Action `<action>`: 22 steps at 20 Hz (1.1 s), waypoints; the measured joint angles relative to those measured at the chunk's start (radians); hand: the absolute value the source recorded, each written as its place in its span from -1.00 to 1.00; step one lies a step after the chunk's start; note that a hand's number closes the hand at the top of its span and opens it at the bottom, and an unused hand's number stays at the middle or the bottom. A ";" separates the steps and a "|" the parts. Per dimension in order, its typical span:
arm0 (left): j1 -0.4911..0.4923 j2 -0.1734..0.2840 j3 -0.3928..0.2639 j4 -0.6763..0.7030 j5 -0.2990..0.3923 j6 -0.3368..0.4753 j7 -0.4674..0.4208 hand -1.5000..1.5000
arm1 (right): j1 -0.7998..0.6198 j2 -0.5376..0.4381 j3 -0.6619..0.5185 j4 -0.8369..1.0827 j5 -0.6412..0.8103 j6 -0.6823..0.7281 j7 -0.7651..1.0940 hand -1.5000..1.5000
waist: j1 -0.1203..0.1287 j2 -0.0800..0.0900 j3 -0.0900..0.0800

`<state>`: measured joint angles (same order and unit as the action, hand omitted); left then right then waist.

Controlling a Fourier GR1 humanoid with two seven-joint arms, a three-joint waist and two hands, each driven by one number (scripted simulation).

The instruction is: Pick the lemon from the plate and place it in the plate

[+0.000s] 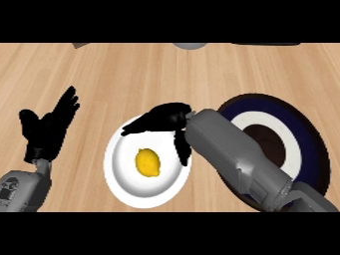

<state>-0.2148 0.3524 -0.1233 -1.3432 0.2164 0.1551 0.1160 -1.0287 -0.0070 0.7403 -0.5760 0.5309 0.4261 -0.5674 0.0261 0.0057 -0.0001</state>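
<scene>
- Yellow lemon [148, 162] lies on the white plate [124, 187], about at its middle, nothing holding it.
- White plate sits on the wooden counter [202, 74], near the front edge, roughly centred left to right.
- Dark blue plate [308, 132] with a white ring and a dark brown centre sits just right of the white one, toward the counter's right side; the right forearm covers its left part.
- Right hand [165, 118] comes in from the lower right, its grey forearm crossing between the two plates.
- The hand hangs over the far rim of the white plate, fingers spread to the left, thumb pointing down along the plate's right side.
- Fingers relaxed, not curled round anything; the lemon is apart from them, nearer the front of the plate.
- Left hand [49, 127] rests near the counter's left edge, fingers straight and up, empty, well apart from the white plate.
- Grey round thing [191, 45] at the counter's far edge, cut off; cannot tell what it is.
- Dark shapes at the far edge left and right of it, also cut off.
</scene>
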 measured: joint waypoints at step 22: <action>0.012 -0.044 0.050 -0.022 -0.057 -0.052 0.016 0.00 | 0.042 0.007 0.240 -0.087 -0.038 -0.052 0.178 -1.00 | 0.013 0.002 0.000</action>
<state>-0.2026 0.3082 -0.0736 -1.3654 0.1599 0.1034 0.1323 -0.9868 -0.0001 0.9799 -0.6630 0.4933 0.3738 -0.3894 0.0394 0.0075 -0.0001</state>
